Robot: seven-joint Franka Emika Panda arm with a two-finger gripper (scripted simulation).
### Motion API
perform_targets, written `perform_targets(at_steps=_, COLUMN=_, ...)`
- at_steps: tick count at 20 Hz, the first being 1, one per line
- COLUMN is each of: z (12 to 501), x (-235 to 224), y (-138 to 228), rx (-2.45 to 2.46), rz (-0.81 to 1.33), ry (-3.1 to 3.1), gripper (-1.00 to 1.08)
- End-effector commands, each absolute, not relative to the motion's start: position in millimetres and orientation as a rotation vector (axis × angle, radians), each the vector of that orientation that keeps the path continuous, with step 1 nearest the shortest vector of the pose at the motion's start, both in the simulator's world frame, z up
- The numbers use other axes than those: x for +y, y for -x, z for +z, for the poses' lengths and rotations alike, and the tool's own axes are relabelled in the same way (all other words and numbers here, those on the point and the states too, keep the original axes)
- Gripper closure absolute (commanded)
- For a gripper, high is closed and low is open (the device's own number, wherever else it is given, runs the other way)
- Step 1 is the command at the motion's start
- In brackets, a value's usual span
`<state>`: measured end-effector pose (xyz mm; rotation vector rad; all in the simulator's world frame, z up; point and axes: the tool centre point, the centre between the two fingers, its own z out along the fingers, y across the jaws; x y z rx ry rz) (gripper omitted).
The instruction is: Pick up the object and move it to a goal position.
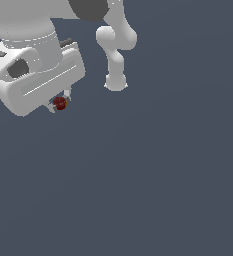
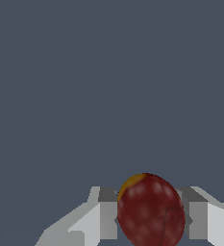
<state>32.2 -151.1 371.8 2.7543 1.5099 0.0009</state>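
1. You are holding the object [image 1: 60, 103] between the fingers of the gripper [image 1: 60, 103]: in the wrist view the dark red lump [image 2: 151, 210], with a small yellow patch on one side, is sitting between the two pale fingers [image 2: 108, 220], which are closing in on it from both sides.

2. The ball-like lump is rounded, so I judge it is prone to rolling or squirting out if the squeeze is off-centre. In the wrist view it is bulging well past the fingertips, which suggests the hold is near the tips rather than deep.

3. A fast swing or abrupt stop of the arm [image 1: 38, 55] is the likeliest cause of a drop; keep the travel smooth.

4. No goal marker is showing in either view, so you are risking carrying it to the wrong spot. Confirm the target before moving.

5. In the exterior view the grey surface [image 1: 163, 175] is giving no shadow or edge cues, so I cannot tell how high the lump is hanging; a low carry could be scraping it loose.
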Motion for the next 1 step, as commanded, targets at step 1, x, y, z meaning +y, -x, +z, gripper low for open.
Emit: perform_targets(at_steps=1, z=371.5, x=-150.8, y=-32.6, rx=1.511, rz=0.000, ry=-2.754, gripper=1.08)
